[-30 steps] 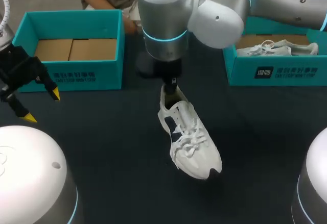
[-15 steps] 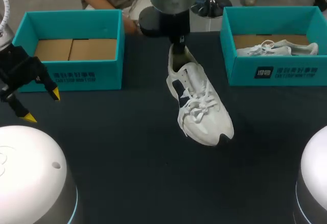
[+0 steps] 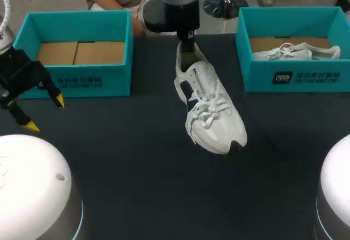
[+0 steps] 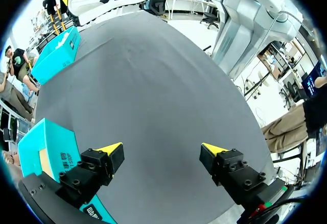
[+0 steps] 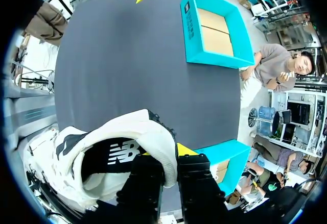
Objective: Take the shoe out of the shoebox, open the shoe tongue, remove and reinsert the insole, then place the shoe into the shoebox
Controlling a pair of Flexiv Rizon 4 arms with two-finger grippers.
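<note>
The right gripper clamps the shoe by its heel rim alone; the weight below may pull free. The left gripper gapes, empty.

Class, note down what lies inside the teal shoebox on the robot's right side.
A white laced shoe lies on brown cardboard inside the right shoebox. The box's front wall hides the floor nearest the camera.
</note>
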